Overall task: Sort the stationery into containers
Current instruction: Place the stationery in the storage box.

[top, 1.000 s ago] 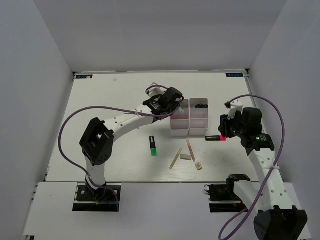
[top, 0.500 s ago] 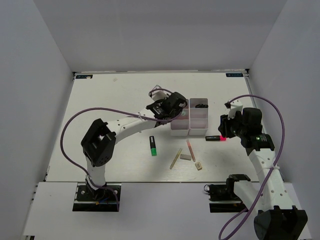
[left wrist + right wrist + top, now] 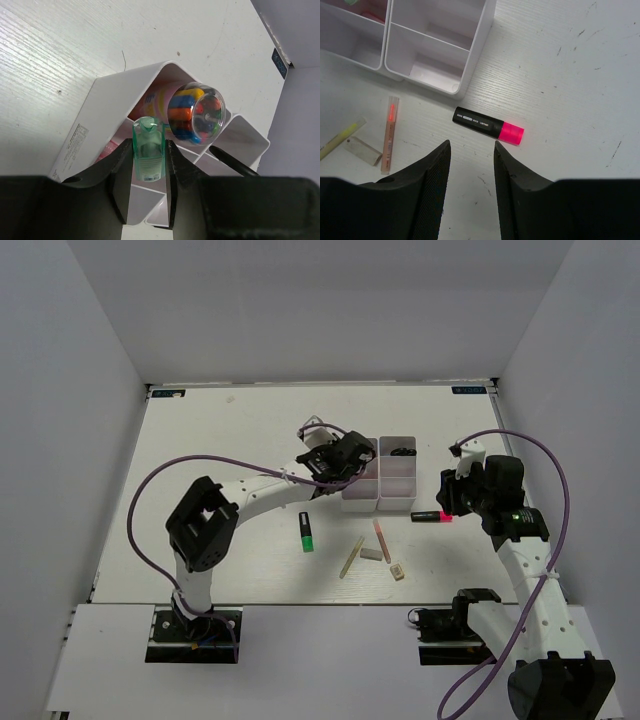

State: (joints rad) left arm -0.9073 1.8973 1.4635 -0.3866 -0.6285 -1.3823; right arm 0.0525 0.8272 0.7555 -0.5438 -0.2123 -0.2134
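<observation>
Left hand (image 3: 148,148): I see it clenched on the mint-green marker (image 3: 148,162), above the bins (image 3: 107,102).
Mint-green marker axis: in line with the fingers, clear cap end pointing away from the wrist, toward the bins.
Right hand (image 3: 470,150): released, grasping nothing, above the bench (image 3: 570,75).
Black-pink marker (image 3: 488,126): flat on the bench near the bins, long axis left-right from my overhead view, pink cap rightward.

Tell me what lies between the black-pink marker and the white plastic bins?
Nothing: right wrist view shows bare table between black-pink marker and white plastic bins.
</observation>
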